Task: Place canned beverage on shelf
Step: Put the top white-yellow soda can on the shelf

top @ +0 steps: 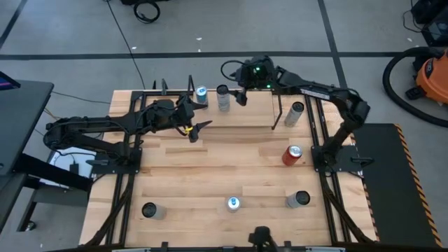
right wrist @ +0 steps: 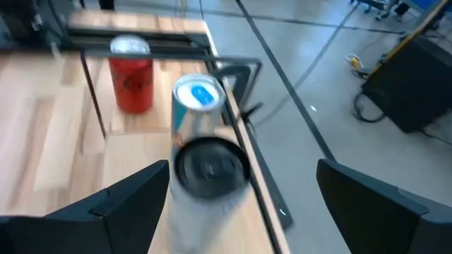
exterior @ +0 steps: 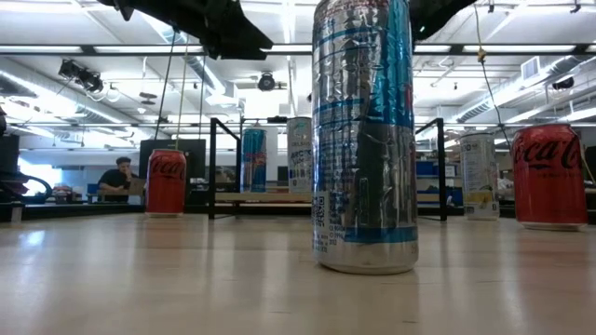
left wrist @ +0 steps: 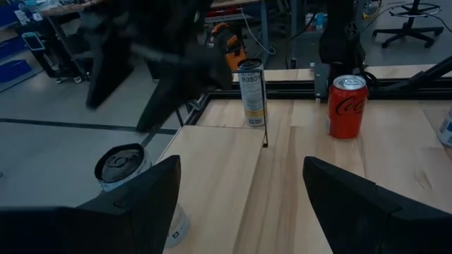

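**Hovering over the shelf with two cans already racked**

Reaching in from the upper right of the high view, the right end effector [top: 241, 96] hangs just beside a silver can [top: 223, 97] standing upright on the shelf [top: 238, 117], near the top centre of the frame. In the right wrist view its fingers are spread wide, with that silver can [right wrist: 206, 185] between them and nothing gripped, so the can looks to be set down. A blue-topped can [top: 201, 94] stands just to its left on the plank.

The left end effector [top: 194, 131] sits left of centre, at the shelf's front edge, fingers wide and empty in its wrist view.

Cans still on the worktop [top: 210, 175], all upright with long axes vertical: a red can [top: 291, 155] at right, a silver one [top: 296, 114] by the shelf's right upright, and three along the bottom, at left [top: 150, 210], centre [top: 233, 204] and right [top: 299, 199]. The right arm is nearer the silver can by the upright, which I judge the likeliest next pick. The thin black upright [top: 278, 110] stands between that arm's end effector and the cans at right.
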Robot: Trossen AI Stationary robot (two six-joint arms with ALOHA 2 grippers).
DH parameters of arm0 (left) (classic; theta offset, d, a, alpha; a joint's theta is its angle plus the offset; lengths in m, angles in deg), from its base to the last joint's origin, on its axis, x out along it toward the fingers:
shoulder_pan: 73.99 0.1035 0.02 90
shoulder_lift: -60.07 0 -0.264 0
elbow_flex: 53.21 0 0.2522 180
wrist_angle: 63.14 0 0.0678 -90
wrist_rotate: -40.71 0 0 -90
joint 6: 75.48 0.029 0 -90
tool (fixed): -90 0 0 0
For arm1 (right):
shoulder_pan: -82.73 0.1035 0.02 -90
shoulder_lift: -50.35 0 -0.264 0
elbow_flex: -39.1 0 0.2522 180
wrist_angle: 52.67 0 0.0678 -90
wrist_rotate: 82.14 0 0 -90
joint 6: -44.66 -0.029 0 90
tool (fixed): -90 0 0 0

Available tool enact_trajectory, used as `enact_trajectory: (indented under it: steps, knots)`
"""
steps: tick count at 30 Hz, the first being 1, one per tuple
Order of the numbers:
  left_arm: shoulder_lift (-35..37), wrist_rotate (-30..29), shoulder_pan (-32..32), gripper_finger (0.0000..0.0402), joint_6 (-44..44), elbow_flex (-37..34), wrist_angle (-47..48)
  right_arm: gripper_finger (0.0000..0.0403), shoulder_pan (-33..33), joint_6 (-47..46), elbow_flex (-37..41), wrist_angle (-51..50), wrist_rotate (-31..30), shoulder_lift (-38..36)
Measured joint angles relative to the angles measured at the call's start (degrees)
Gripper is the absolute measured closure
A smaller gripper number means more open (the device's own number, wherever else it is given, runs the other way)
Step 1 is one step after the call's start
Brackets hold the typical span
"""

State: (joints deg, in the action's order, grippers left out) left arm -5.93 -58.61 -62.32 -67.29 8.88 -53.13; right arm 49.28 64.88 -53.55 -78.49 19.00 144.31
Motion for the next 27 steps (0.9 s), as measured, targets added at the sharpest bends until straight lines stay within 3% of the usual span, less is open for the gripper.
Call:
enact_trajectory:
  steps: [13,27]
  knots:
    - [0.0,0.0,0.0,0.0102,0.0,0.0,2.2,0.0034,0.4,0.3,0.0,-24.3,-13.1,-16.5]
    - [0.0,0.0,0.0,0.0102,-0.1,0.0,2.1,0.0035,0.4,-9.4,0.0,-54.1,-20.1,-22.8]
